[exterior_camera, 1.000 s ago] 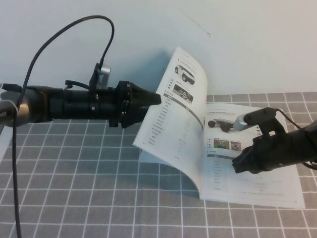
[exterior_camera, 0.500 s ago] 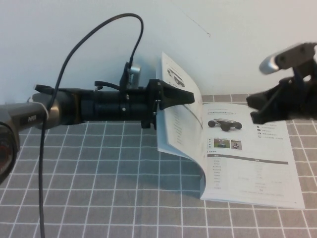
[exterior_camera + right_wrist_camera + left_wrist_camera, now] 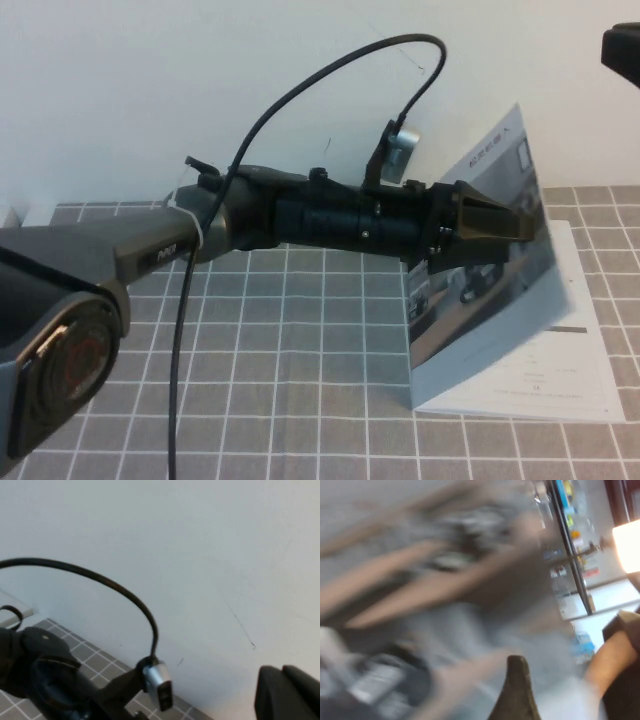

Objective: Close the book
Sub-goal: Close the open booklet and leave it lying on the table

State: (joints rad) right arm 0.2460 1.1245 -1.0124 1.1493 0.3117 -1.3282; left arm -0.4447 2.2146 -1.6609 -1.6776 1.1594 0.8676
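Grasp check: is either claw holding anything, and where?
Cannot tell: left claw lies against the raised cover of the book, grip unseen; right claw is high at right, off it.

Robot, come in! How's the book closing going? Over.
Left gripper against the book, cover tilted, not flat yet. Right gripper high at far right, clear. Nothing blocking.

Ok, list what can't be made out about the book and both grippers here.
1. Book inner pages: high view, hidden behind the tilted cover and the left gripper in front of it.
2. Whether the left gripper touches the cover: left wrist view is too blurred to tell.
3. Right gripper: at the high view's top right corner, cut off by the edge; right wrist view shows only a dark sliver.
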